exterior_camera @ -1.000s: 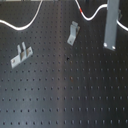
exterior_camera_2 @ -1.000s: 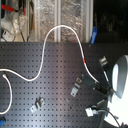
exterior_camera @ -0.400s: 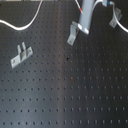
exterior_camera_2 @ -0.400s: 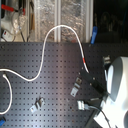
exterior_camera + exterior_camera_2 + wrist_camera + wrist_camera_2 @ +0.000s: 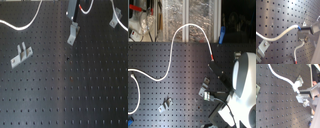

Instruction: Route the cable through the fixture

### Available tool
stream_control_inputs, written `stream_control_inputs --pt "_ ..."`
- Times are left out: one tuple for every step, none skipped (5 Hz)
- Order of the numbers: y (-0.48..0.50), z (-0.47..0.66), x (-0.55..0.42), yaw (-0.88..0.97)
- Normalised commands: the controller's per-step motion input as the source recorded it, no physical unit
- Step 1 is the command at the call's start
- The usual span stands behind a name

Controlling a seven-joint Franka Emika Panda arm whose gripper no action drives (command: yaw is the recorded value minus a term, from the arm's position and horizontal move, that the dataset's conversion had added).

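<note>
The white cable runs from the second exterior view's left, arcs up, and comes down to its red band at my gripper. In the second wrist view the cable enters the gripper, which is shut on it, and a short tail with the red band hangs past it. The first wrist view shows the cable ending between the fingers. In the first exterior view the gripper hangs just above an upright metal fixture.
A low two-post fixture sits at the first exterior view's left and another bracket at its top right. The black perforated board carries them all. The white arm fills the second exterior view's right.
The gripper has carried the cable toward the first exterior view's left, from near the right bracket to above the middle fixture. The arm reaches further over the board in the second exterior view.
</note>
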Motion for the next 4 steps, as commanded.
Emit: stream_control_inputs --pt "-0.646 -0.35 0.316 0.00" --pt "-0.656 -0.39 0.304 -0.03" --pt "-0.161 -0.07 0.027 0.13" --pt "-0.008 0.00 -0.008 0.00"
